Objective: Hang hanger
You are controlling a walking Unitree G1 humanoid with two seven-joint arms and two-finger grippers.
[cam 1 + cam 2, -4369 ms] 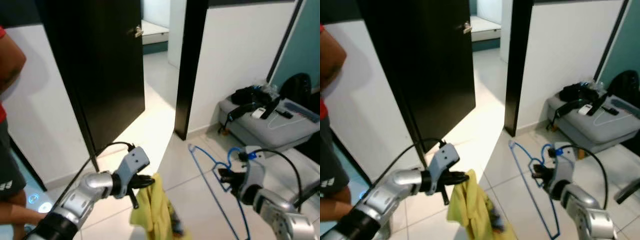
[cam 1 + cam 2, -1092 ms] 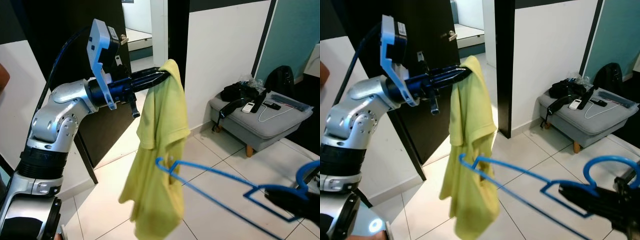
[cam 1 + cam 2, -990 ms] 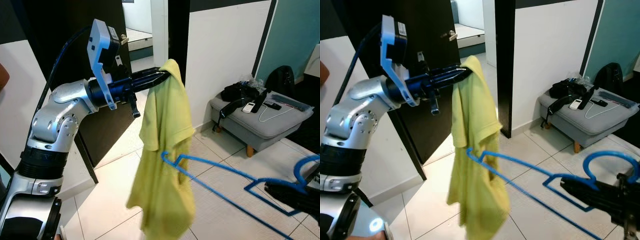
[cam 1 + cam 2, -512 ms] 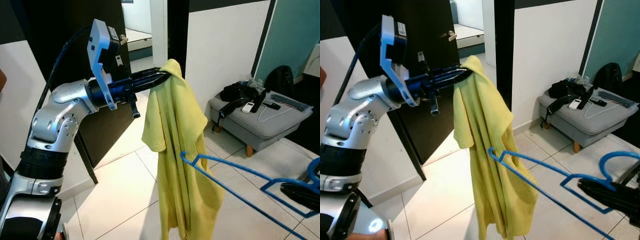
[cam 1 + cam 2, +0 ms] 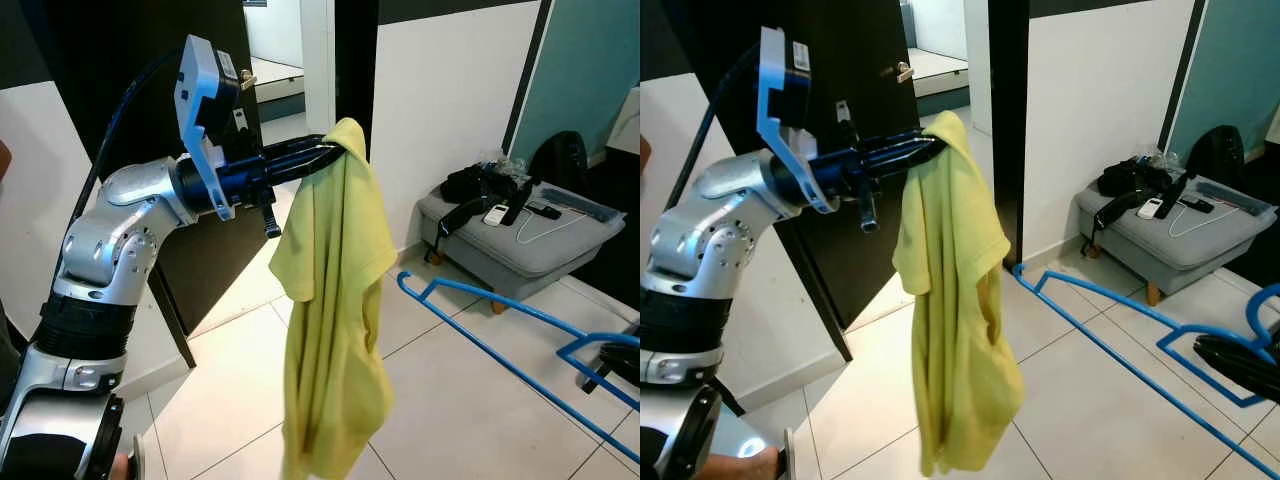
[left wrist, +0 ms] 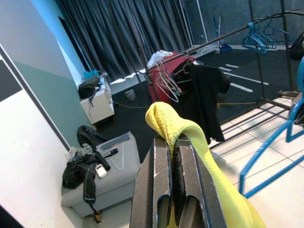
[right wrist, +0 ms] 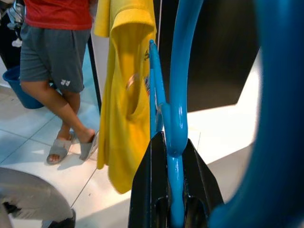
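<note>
A: Where is the blue hanger now?

B: It is held in the right gripper. The two black fingers are closed tight on one blue bar of it, with almost no gap, as the right wrist view shows. From the gripper the frame reaches out toward the robot's left, and its far corner is near the yellow shirt but apart from it, not inside the cloth.

A: And the shirt?

B: It hangs from the left gripper, which is raised high. The fingers are pressed together on a fold at the top of the cloth, so this gripper is closed too. The shirt falls freely below it, above the tiled floor.

A: Which step is this, in your opinion?

B: I think the hanger is being put into the shirt, and this is not yet done. The hanger corner is outside the cloth, just beside its lower half.

A: What does the next move need?

B: I judge that the right gripper must bring the corner to an opening of the shirt and push it in, while the left one keeps the cloth high. The loose cloth may swing away. Later the clothes rack, seen in the left wrist view, could take the hook.
</note>
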